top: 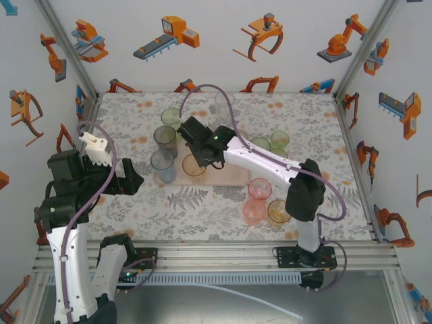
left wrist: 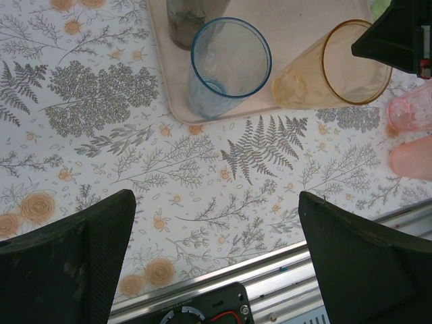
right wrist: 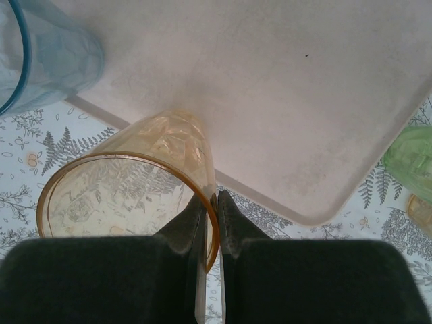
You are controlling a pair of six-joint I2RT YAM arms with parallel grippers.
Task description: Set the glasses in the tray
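Amber tumbler (right wrist: 165, 145) is pinched at the rim by the right gripper (right wrist: 210, 201), one finger inside the wall and one outside, jaws nearly together on the thin wall. It sits at the near edge of the tray (right wrist: 290, 101) with its base over the tray surface. Can't tell if it's seated or a hair off.

The blue tumbler (left wrist: 229, 61) is just beside it, with the grey tumbler (left wrist: 192, 20) behind that one. Both are upright at the tray's left end.

Left gripper (left wrist: 216, 201) is spread wide and empty, hovering over the table (left wrist: 101, 135) toward the near-left corner, well apart from the tray.

Not yet on the tray:
- pink tumbler (top: 260, 187), salmon tumbler (top: 254, 210) and a second amber one (top: 279, 211), toward the table's near-right
- green pair (top: 277, 140), just off the tray's right end
- clear tumbler (top: 171, 116), near the far edge

Handling, my read:
- Light, rigid and thin-walled, with a smooth surface, so probably slippery.
- Glass or plastic, can't tell, so treat as fragile.
- Taller than wide, so it tips easily.
- A rim pinch across the wall is the right hold, with moderate force.
- Let go only with the base flat, and watch the blue one beside it.
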